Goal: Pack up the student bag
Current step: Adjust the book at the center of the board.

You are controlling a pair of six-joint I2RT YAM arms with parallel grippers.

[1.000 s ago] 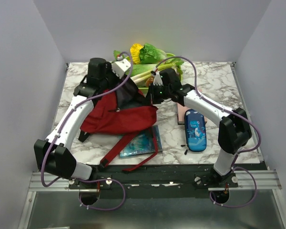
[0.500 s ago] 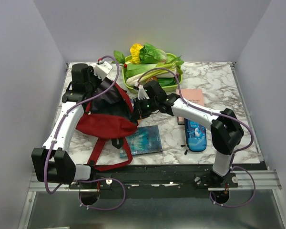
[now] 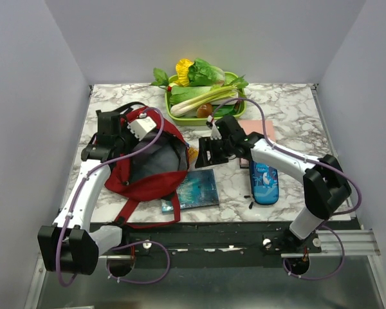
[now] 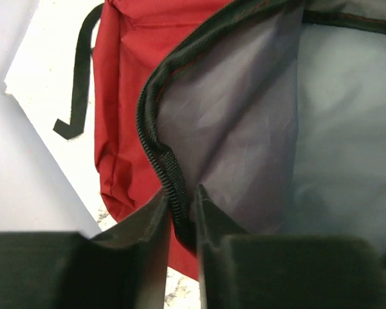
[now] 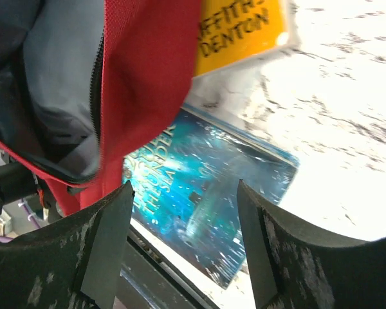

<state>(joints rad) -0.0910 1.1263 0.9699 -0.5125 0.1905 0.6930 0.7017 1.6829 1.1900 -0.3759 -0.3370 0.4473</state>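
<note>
The student bag is a dark red backpack lying at the left-middle of the table, its mouth spread wide so the grey lining shows. My left gripper is at the bag's left rim. In the left wrist view this gripper stands slightly open, with the black zipper edge lying between its fingers. My right gripper hovers just right of the bag. Seen from the right wrist, that gripper is wide open and holds nothing, above a blue book beside the red bag wall.
The blue book lies at the bag's front right, with a yellow book partly under the bag. A blue pencil case and a pink book lie to the right. A green tray of vegetables stands at the back.
The bag was dragged left and now lies with its mouth spread open. The right gripper let go of the rim and drew right. The left gripper moved nearer and loosened on the zipper edge.
</note>
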